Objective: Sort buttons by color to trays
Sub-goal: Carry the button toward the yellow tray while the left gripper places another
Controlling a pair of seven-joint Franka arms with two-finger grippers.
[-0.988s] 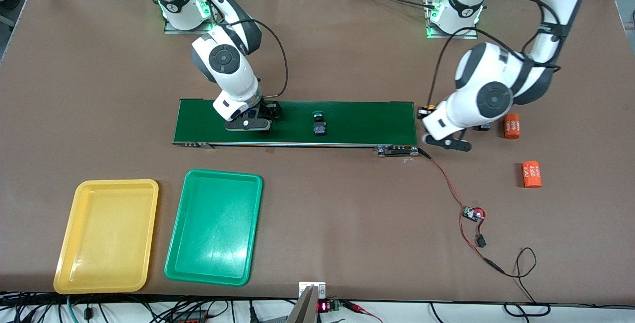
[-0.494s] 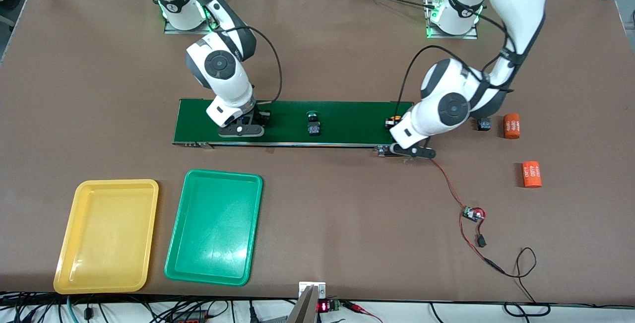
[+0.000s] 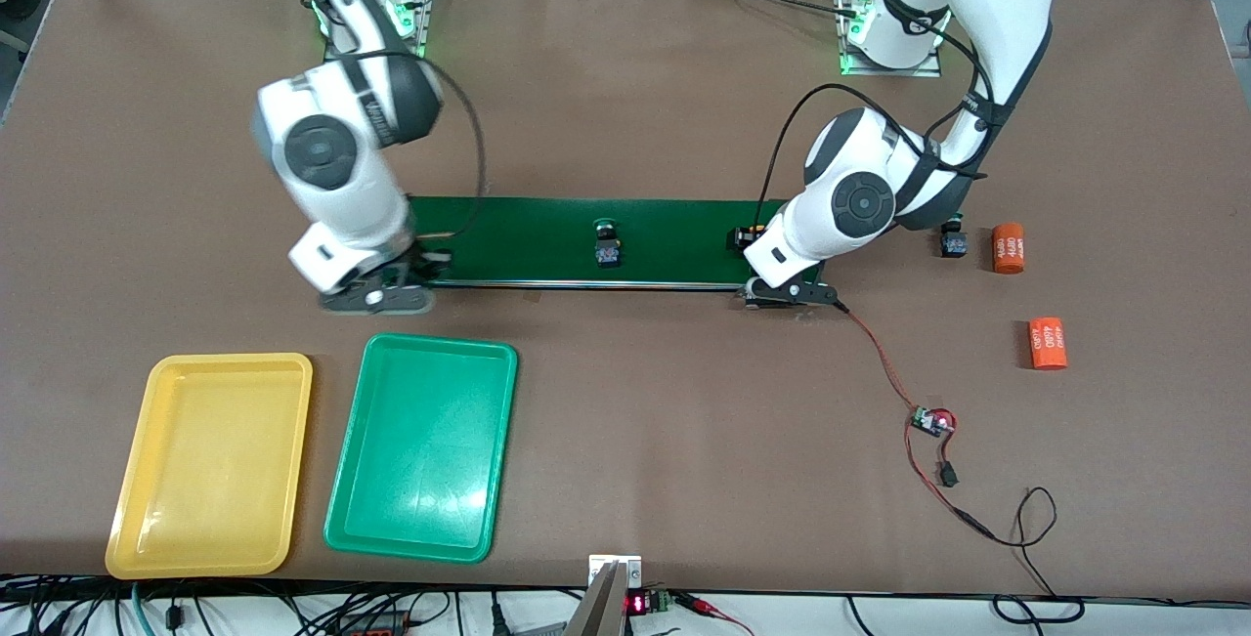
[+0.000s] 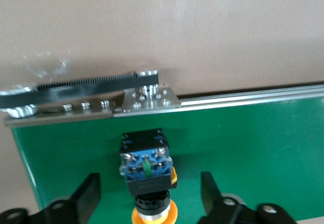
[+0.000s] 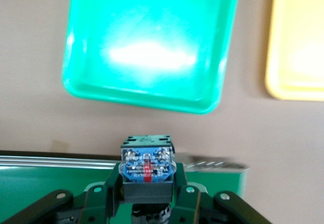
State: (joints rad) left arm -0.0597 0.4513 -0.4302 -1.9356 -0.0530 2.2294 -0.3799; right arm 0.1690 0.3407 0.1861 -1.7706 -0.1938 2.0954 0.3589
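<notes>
From the high front camera, the right tool (image 3: 376, 296) hangs over the right-arm end of the long dark-green conveyor belt (image 3: 665, 243) on the brown worktop (image 3: 625, 441), the left tool (image 3: 790, 292) sits at the belt's other end, a green-capped push-button switch (image 3: 607, 245) lies mid-belt, and the shallow yellow plastic tray (image 3: 210, 465) and shallow green plastic tray (image 3: 423, 445) lie side by side nearer the camera. The left wrist camera shows the left tool's fingers (image 4: 83, 199) spread wide either side of a yellow-capped push-button switch (image 4: 147, 171) lying on the belt, touching neither. The right wrist camera shows the right tool pinching a black-blue button body (image 5: 147, 171) whose cap is hidden, above the belt's edge.
</notes>
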